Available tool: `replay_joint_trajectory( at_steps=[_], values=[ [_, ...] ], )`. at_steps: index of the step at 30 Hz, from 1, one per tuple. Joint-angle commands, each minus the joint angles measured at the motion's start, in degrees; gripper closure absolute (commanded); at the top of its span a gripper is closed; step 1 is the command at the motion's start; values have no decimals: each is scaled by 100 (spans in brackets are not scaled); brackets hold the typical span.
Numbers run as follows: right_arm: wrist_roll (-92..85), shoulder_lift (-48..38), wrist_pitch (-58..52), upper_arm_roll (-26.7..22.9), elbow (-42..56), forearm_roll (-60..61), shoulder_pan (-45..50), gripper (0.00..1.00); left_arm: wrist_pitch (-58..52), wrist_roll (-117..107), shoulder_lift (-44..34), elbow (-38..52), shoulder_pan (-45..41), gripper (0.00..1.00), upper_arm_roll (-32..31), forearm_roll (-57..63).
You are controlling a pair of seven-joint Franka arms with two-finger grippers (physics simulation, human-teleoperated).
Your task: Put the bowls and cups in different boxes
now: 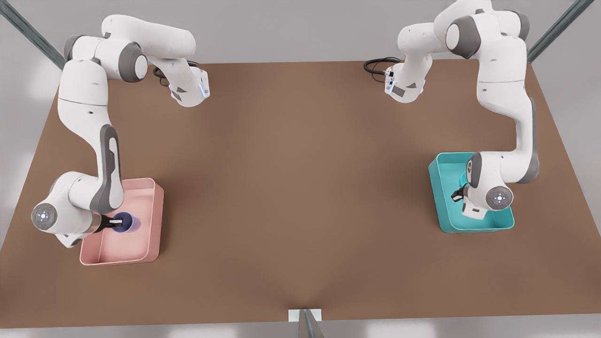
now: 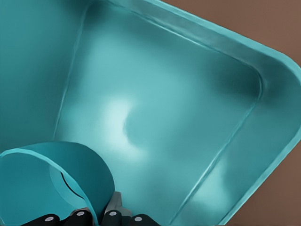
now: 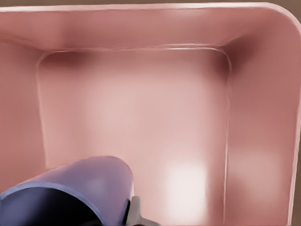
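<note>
Pink box [image 1: 150, 234] at the bench's [image 1: 300, 188] eight o'clock has the right end effector [image 1: 114, 223] above it, clamped on the lavender cup [image 1: 126, 222]. Teal box [image 1: 446, 206] at four o'clock has the left end effector [image 1: 456, 195] over it, clamped on the teal bowl's [image 2: 56, 183] rim.

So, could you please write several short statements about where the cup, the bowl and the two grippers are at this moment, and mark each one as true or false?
1. The right gripper holds the lavender cup over the pink box. True.
2. The left gripper is at the teal box. True.
3. The teal bowl stands alone on the table. False: it is gripped by its rim, above the teal box's floor.
4. The cup is gripped at its base. False: the fingers pinch its rim.
5. Both boxes sit side by side. False: they are at opposite sides of the table.
</note>
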Motion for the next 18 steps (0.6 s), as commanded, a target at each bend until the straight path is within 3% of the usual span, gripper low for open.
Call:
replay_joint_trajectory(
  at_steps=[1,2,4,5,6,12,15,18],
  values=[
    [-1367,35,173,-1,5,113,-21,79,706,982,176,-72,96,79,-5,-9],
    [-1367,26,173,-1,5,113,-30,79,864,982,246,-160,149,79,-5,0],
    [-1385,70,173,8,5,262,-30,0,909,982,308,-169,228,79,-5,0],
    [-1385,70,173,8,5,262,-30,0,909,982,325,-160,237,55,-5,0],
    [-1385,62,173,8,5,262,-30,0,874,1052,290,-160,246,0,-5,-9],
    [-1394,-26,59,8,-4,253,-21,0,-84,1044,-623,156,132,0,-198,-114],
    [-1534,-430,-477,8,-4,253,-12,0,-1718,1702,-1353,1193,-264,0,-374,-747],
    [-1122,-1221,-1857,43,312,174,137,0,-3310,2906,-1301,2415,-308,0,-752,-1081]
  ],
)
